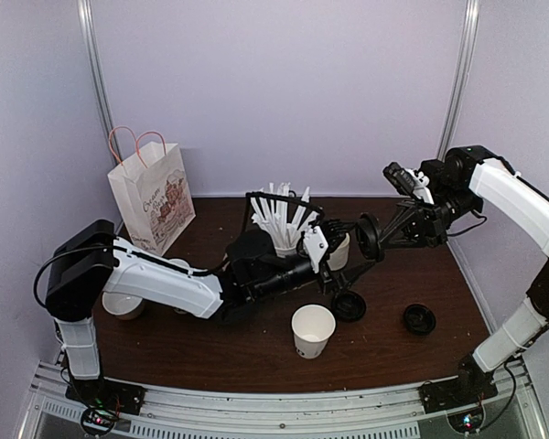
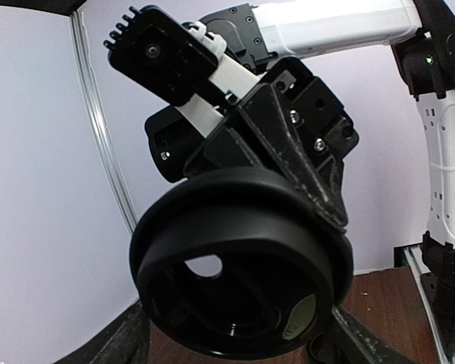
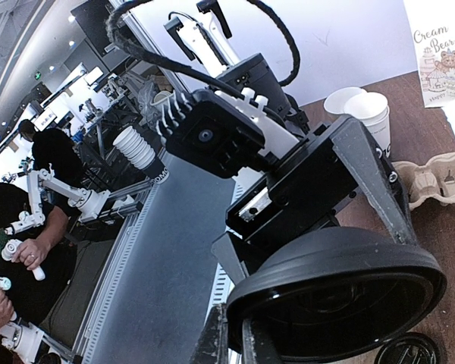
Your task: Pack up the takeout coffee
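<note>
While the right gripper (image 1: 379, 240) is pinching a black lid (image 2: 243, 216) by its rim, in mid-air just right of centre in the top view, the left gripper (image 1: 328, 249) is standing wide around it, gripping nothing. I judge a lid handover is going on. An unlidded paper cup (image 1: 313, 329) is waiting at lower centre; next, the left jaws are needing a square close on the rim

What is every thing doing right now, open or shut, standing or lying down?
Right gripper: shut on black lid.
Left gripper: open, facing that lid.
Front paper cup: upright, no lid.
Two loose lids: lying flat, off any cup.
Paper bag: standing upright.
</note>
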You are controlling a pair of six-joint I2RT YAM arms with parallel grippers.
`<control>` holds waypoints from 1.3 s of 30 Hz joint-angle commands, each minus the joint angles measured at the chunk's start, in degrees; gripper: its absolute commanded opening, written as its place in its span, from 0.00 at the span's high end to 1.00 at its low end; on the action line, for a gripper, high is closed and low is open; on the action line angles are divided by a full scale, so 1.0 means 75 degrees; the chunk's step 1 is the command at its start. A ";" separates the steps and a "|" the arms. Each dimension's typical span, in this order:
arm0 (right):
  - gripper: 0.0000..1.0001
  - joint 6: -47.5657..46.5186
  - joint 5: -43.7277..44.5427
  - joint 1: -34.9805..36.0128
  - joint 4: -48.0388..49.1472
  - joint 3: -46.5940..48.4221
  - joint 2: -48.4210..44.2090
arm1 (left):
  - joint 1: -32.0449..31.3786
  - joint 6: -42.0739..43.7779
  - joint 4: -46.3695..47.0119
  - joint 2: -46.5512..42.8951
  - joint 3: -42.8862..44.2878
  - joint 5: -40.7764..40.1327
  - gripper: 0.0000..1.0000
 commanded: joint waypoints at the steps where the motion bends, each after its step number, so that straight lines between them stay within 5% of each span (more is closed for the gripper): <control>1: 1.00 -0.0120 -0.0180 0.0038 -0.1142 0.0186 0.0010 | -0.0076 -0.0092 0.0480 0.0115 0.0248 -0.0094 0.19; 16: 0.98 -0.0109 -0.0080 0.0038 -0.1076 0.0103 0.0042 | -0.0087 -0.0359 0.0414 -0.0120 0.0178 0.0106 0.23; 20: 0.73 0.0012 0.0268 -0.0025 -0.1137 0.0286 0.0067 | -0.0086 -0.0397 -0.0248 -0.0497 -0.0015 -0.0074 0.26; 23: 0.60 0.0130 0.0962 -0.0310 -0.1142 0.0516 -0.0065 | -0.0087 -0.0428 -0.1752 -0.1238 -0.0233 -0.0190 0.27; 29: 0.55 0.1600 0.2628 -0.0875 0.0742 0.0132 -0.0761 | -0.0083 -0.0577 -0.6915 -0.2663 0.0326 -0.0108 0.28; 34: 0.55 0.3133 0.3875 -0.0934 0.2668 -0.0596 -0.1158 | -0.0085 -0.0470 -1.1224 -0.2679 0.1713 0.0091 0.28; 39: 0.55 0.5243 0.5098 -0.0909 0.4744 -0.1468 -0.1082 | -0.0088 -0.0492 -1.3934 -0.2044 0.3170 -0.0278 0.27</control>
